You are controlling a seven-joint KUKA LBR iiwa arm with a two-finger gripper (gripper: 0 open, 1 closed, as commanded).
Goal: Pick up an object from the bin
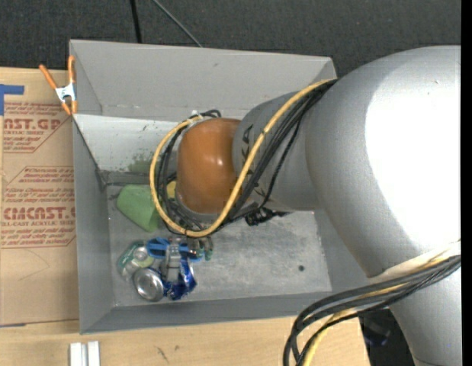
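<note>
The arm (388,166) reaches in from the right and covers much of the bin (220,75). Its wrist, under an orange cover (209,162) looped with yellow and black cables (249,158), points down toward the bin's left half.

A pale green lump (138,204) lies against the left wall, just beside the wrist on its left. It looks soft and rounded and bears no marks.

A crushed blue and silver can (163,271) lies on the floor in the near-left corner, close to the near wall. It is the thing nearest the tool end. The jaws sit just below the orange cover, right at the can's upper edge, and the can lies down and slightly left of them in this view. Whether the jaws are apart, together or already round the can I cannot tell, since the wrist and cables hide them.

The can is badly crumpled. Its round silver end faces up at its near-left part, with blue folds to the right and above, so I cannot judge a clean long axis. My guess is that a grasp across one of the blue folds would be the likeliest hold.

The can has printing on it, but none of it can be read.
</note>
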